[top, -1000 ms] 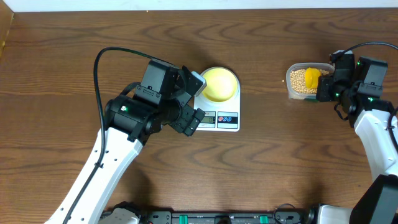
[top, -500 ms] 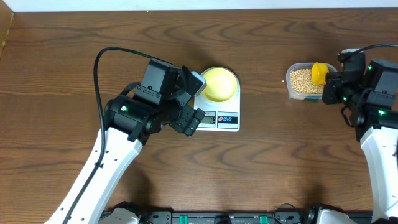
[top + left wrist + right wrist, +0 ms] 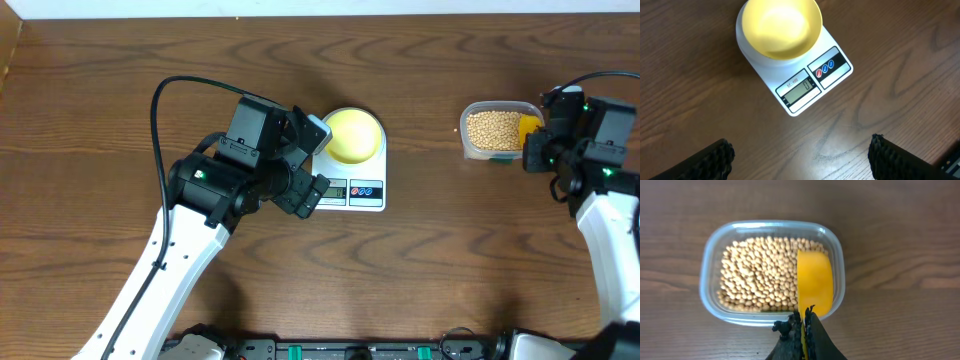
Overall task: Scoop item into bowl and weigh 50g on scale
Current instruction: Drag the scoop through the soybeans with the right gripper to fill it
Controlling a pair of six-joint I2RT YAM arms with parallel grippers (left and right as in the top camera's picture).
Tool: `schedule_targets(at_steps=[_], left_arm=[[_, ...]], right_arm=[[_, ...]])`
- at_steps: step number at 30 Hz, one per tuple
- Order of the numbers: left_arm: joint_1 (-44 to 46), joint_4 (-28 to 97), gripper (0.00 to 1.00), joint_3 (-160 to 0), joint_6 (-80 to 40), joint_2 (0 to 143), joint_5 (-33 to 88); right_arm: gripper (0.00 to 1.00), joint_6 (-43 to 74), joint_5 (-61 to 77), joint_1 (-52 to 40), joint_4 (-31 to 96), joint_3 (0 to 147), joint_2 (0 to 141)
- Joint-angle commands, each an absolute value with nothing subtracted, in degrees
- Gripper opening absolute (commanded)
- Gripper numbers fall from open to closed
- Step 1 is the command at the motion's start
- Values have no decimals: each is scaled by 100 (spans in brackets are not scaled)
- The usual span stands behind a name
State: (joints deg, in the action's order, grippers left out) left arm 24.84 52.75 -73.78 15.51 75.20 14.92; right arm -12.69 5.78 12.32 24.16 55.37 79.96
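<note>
The pale-yellow bowl (image 3: pixel 352 134) sits empty on the white scale (image 3: pixel 350 192), whose display faces the table's front. From the left wrist, the bowl (image 3: pixel 780 27) and scale (image 3: pixel 810 87) lie ahead of my left gripper (image 3: pixel 800 146), which is open and holds nothing. In the overhead view the left gripper (image 3: pixel 317 160) hovers by the scale's left edge. My right gripper (image 3: pixel 804 317) is shut on the handle of a bright yellow scoop (image 3: pixel 815 282). The scoop rests at the right end of the clear tub (image 3: pixel 710 280) of beans (image 3: pixel 760 275). No beans show on the scoop's face.
The tub (image 3: pixel 467 140) stands at the far right of the brown wooden table, with the right gripper (image 3: pixel 538 142) just to its right. Bare wood lies between the tub and the scale. A black cable loops over the left arm (image 3: pixel 200 190).
The right gripper has drawn the scoop from the middle of the tub to its right end. The left arm, bowl and scale have not moved.
</note>
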Motion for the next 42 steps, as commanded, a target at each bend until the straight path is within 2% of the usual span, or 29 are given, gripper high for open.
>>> schedule_targets(at_steps=[1,9,31,42], left_arm=[[2467,5310,88,-7367,1647,7470,1518],[2467,5310,88,-7367,1647,7470,1518],[2467,5310,88,-7367,1647,7470,1518],[2467,5310,88,-7367,1647,7470,1518]], right_arm=[[1,-1385,447,1271,2394,5640,8243],[1,-1398,530,1271,2324,5640,8586],[1,-1376,1813,1297,2421,5640,8917],[1,-1376,2915,1747,2451,5640,9229]])
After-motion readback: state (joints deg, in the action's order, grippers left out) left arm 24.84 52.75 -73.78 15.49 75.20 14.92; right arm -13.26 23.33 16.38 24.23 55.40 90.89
